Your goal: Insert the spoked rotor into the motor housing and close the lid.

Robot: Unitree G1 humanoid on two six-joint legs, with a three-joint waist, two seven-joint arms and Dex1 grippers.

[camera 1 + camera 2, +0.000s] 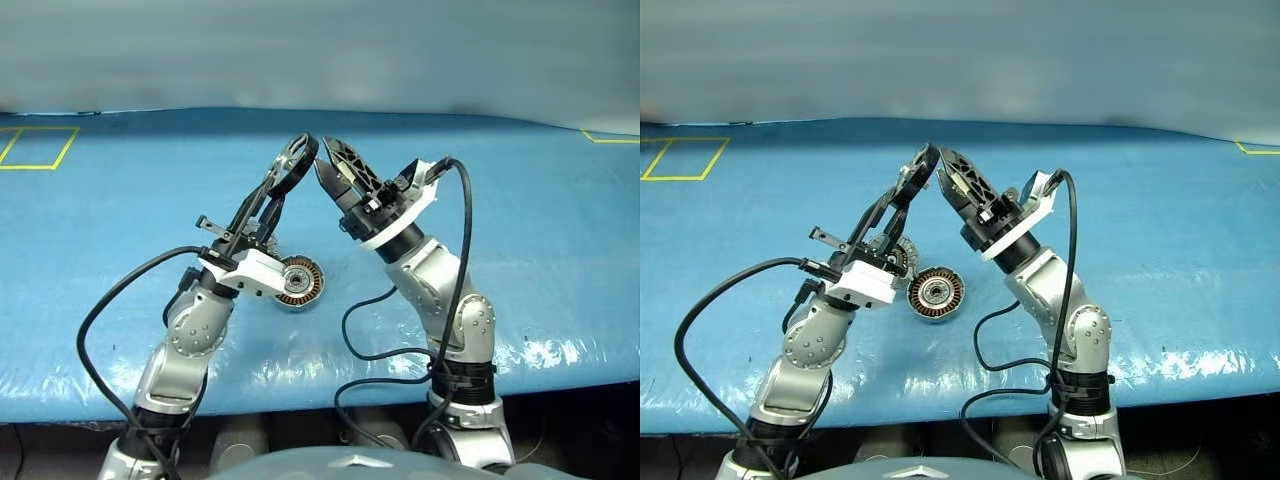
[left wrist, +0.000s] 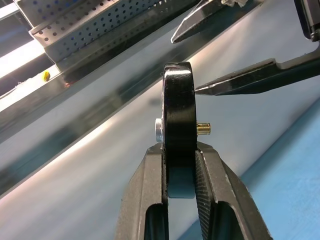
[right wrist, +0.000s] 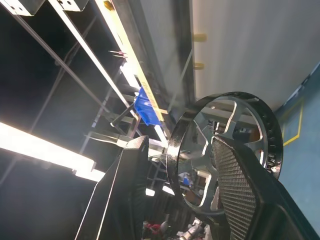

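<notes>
We see the spoked rotor (image 1: 292,163) raised well above the blue table (image 1: 540,260), clamped by its rim between the fingers of the left gripper (image 1: 288,172); in the left wrist view the rotor (image 2: 178,131) stands edge-on between the two pads, with a small brass pin sticking out of one face and a silver hub out of the other, so its axle lies across the line of the fingers and its flat faces look sideways toward the right arm. The wheel stands upright on edge, tilted back along the rising left gripper. The right gripper (image 1: 335,170) sits just beside it with its jaws parted, both fingers to the right of the rim and not pinching it; from the right wrist view the rotor (image 3: 225,150) shows its spokes and see-through gaps beyond those fingers. The motor housing (image 1: 298,281) lies flat on the table below the left wrist, copper windings facing up, with the lid (image 1: 898,254) partly hidden beside it behind the left arm
</notes>
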